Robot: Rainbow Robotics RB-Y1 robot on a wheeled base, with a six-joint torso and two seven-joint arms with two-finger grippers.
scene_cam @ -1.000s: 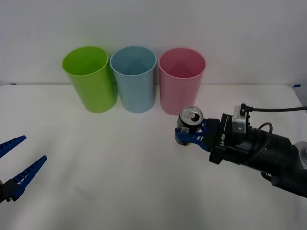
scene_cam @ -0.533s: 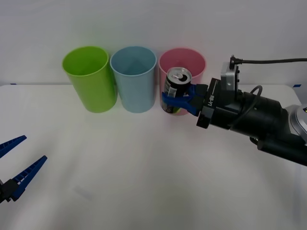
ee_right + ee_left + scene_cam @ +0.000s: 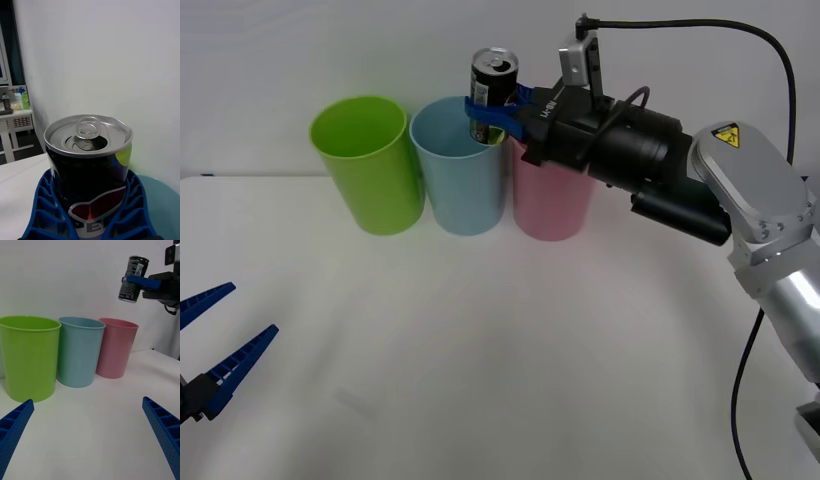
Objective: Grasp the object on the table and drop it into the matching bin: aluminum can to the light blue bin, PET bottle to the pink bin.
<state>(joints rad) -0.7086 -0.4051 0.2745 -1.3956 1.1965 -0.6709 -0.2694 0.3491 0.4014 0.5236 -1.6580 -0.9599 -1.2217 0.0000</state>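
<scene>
The aluminum can, silver-topped with a pull tab and a dark side, hangs upright in the air with my right gripper shut on it. It is above the right part of the light blue bin's rim, close to the pink bin. In the right wrist view the can sits between the blue fingers, with the light blue bin's rim below it. The left wrist view has the can high above the pink bin and beside the light blue bin. My left gripper waits open at the table's near left.
A lime green cup stands left of the light blue bin, all three in a row at the back of the white table. A black cable arcs from the right wrist. The right arm reaches across above the pink bin.
My right gripper has lifted the can from low in front of the pink bin up and to the left, to above the light blue bin's rim. The left gripper has stayed still.
</scene>
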